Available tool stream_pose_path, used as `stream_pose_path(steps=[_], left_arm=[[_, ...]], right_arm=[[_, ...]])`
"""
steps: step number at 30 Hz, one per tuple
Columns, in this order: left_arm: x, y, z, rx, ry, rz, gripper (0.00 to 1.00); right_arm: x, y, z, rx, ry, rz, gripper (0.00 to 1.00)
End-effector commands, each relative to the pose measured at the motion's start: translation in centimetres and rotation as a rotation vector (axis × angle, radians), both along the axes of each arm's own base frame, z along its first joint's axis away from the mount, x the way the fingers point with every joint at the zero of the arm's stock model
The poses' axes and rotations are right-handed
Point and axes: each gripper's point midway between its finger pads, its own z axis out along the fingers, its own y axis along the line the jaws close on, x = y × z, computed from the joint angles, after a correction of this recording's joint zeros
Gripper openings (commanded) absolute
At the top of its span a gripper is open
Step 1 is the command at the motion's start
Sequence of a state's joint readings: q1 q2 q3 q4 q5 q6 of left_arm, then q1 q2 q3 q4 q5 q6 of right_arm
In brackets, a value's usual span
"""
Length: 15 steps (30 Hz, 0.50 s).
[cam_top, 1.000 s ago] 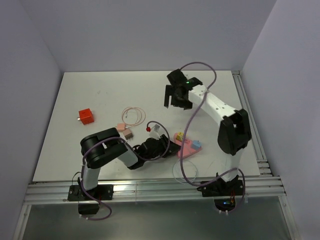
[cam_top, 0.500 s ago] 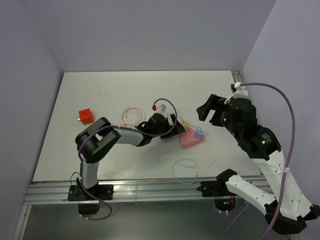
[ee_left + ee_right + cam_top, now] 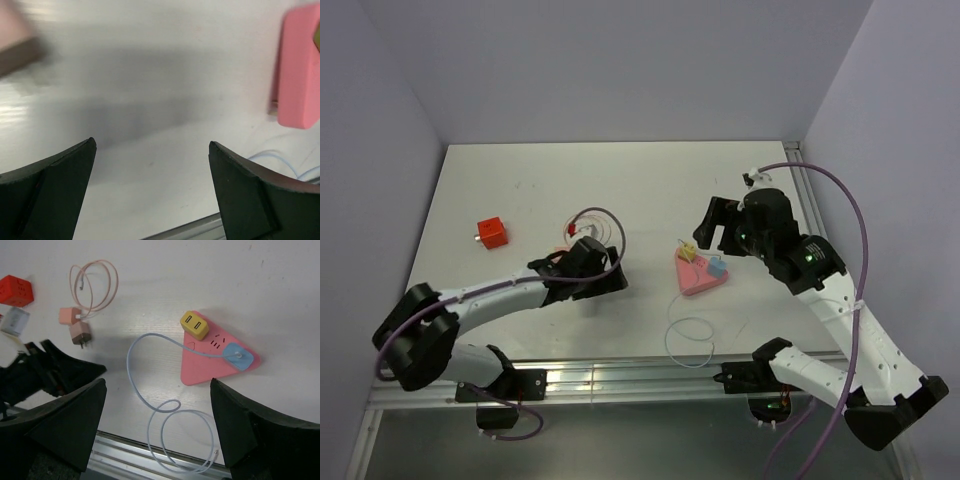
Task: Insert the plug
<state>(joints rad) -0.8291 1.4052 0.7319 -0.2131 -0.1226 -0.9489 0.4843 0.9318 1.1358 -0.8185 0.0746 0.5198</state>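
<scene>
Left end effector (image 3: 151, 145) and right end effector (image 3: 157, 382) both gape wide, empty.

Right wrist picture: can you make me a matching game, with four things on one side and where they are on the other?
Things:
1. yellow charger
2. blue plug
3. red cube adapter
4. pink charger

Places:
A. upper left edge of the picture
B. right corner of the pink power strip
C. top corner of the pink power strip
D. right next to the brownish plug

Pairs: 1-C, 2-B, 3-A, 4-D.
</scene>
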Motion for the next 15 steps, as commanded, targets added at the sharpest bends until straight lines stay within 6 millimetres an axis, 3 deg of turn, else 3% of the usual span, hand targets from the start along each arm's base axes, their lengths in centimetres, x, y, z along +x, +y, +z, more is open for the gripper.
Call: stream_pose_path(steps=[1, 4, 8, 10, 11, 15], left_arm=[[-0.8, 7.2, 0.4, 0.17, 0.082, 0.174, 1.0], [0.2, 10.9, 1.8, 0.191, 0.071, 0.249, 1.0], [2.4, 17.4, 4.2, 0.225, 0.002, 0.477, 1.0], [3.3, 19.1, 5.4, 0.207, -0.021, 0.553, 1.0], [4.0, 21.5, 5.8, 0.193, -0.011, 0.676, 1.0], [8.1, 26.0, 8.6, 0.116, -0.061, 0.843, 1.0]], right_arm=[[0.7, 1.3, -0.6, 0.01, -0.005, 0.065, 0.91], [0.9, 1.7, -1.3, 0.015, -0.003, 0.077, 0.89], [0.6, 2.8, -1.9, 0.04, 0.02, 0.128, 0.86], [0.4, 3.7, -2.3, 0.062, 0.04, 0.162, 0.84], [0.3, 4.1, -2.4, 0.062, 0.042, 0.17, 0.83], [-0.1, 6.1, -2.5, 0.064, 0.037, 0.211, 0.83]])
